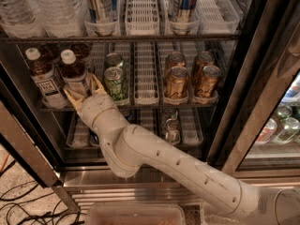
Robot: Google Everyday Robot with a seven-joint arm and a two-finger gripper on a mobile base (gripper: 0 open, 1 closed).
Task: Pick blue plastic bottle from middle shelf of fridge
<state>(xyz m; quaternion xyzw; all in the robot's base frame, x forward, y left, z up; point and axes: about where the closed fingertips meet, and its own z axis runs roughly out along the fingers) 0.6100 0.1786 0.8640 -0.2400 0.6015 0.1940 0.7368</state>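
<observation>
The blue plastic bottle (74, 74), white-capped with a pale blue label and brown drink, stands at the left of the middle shelf (145, 86) of the fridge (248, 55). My gripper (84, 92) is at the shelf's front edge, right at the bottle's base. It is closed, with one tan finger (71, 97) to the lower left of the bottle and the other to its right. The white arm runs down to the lower right. The bottle's foot is hidden behind the gripper.
A similar bottle with a white, dark-lettered label (43, 76) stands just left. Green cans (115, 81) stand just right, gold cans (177, 81) further right. Big water bottles (51, 6) are above, cans (171, 125) on the shelf below. A neighbouring cooler (281, 121) is at right.
</observation>
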